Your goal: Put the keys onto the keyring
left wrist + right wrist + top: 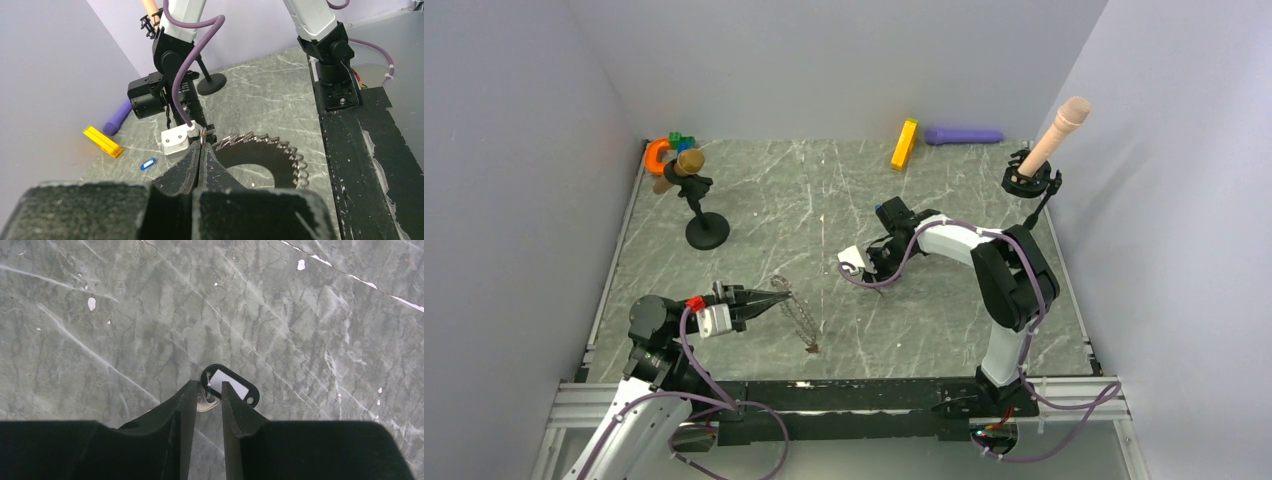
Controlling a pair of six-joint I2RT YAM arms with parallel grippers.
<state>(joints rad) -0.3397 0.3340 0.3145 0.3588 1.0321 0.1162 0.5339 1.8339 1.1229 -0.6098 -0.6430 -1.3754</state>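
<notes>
The keyring is a dark toothed chain loop hanging from my left gripper in the air above the table. In the left wrist view the left gripper is shut on a small ring at the end of the keyring. My right gripper points down at the table near the middle. In the right wrist view the right gripper is slightly open, its jaws either side of the metal end of the black-rimmed key, which lies on the table. The blue key lies on the table behind the right wrist. No red or green key shows.
A yellow block and a purple cylinder lie at the back. A black stand is at the back left beside an orange horseshoe piece. A stand with a peach cylinder is at the back right.
</notes>
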